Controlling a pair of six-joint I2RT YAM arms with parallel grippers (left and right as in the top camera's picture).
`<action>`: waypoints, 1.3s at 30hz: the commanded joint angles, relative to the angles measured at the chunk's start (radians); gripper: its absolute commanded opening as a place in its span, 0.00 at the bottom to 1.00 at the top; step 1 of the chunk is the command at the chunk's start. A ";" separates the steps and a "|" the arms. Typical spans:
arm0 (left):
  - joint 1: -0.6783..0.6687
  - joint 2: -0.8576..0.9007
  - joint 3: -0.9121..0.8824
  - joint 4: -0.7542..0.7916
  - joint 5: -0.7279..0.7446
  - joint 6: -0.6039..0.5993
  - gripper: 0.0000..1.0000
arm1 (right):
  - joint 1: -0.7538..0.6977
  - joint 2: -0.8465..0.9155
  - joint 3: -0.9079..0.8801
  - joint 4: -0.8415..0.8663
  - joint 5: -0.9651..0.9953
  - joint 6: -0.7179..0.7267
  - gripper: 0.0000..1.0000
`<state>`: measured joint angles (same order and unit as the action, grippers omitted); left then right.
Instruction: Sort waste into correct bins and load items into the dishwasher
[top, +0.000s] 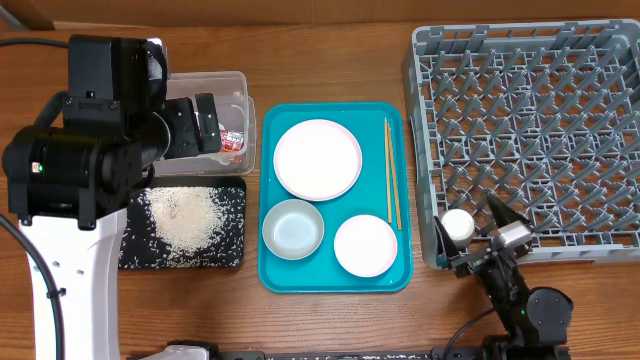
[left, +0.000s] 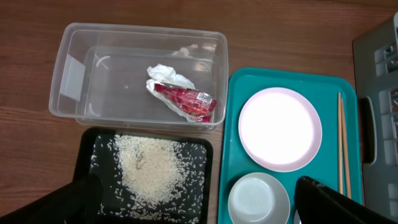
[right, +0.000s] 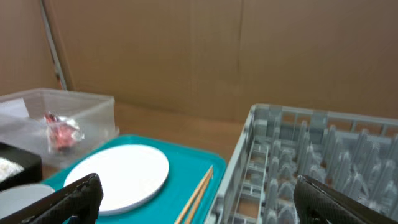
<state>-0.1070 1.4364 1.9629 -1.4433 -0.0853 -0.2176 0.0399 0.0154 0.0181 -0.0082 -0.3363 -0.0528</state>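
Observation:
The clear tub (top: 205, 90) holds the red-and-white wrapper with tissue (left: 180, 93). The black tray (top: 232, 255) in front of it holds loose rice (left: 152, 168). The white plate (top: 318, 160), a smaller plate, a small bowl (top: 293, 229) (top: 366, 245) and the chopsticks (top: 392, 175) lie on the teal tray (top: 335, 278). The small white cup (top: 458, 225) sits at the near left corner of the grey dish rack (top: 530, 140). My left gripper (top: 212, 125) hangs open and empty over the tub. My right gripper (top: 488, 238) is open and empty beside the cup; the cup is out of the right wrist view.
The teal tray lies between the bins and the rack. The rack's left wall (right: 249, 155) stands close to the chopsticks (right: 196, 196). A cardboard wall (right: 199, 56) closes off the back. Bare wooden tabletop (top: 330, 60) lies behind the tray.

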 joint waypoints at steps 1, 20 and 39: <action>0.002 0.003 0.000 0.003 0.008 -0.003 1.00 | 0.004 -0.013 -0.010 0.027 -0.001 -0.003 1.00; 0.002 0.003 0.000 0.003 0.008 -0.003 1.00 | 0.004 -0.011 -0.010 -0.047 -0.002 -0.003 1.00; -0.031 -0.246 -0.067 0.021 -0.026 0.031 1.00 | 0.004 -0.011 -0.010 -0.047 -0.002 -0.003 1.00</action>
<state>-0.1341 1.2701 1.9285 -1.4452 -0.0982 -0.2024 0.0402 0.0147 0.0181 -0.0578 -0.3363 -0.0528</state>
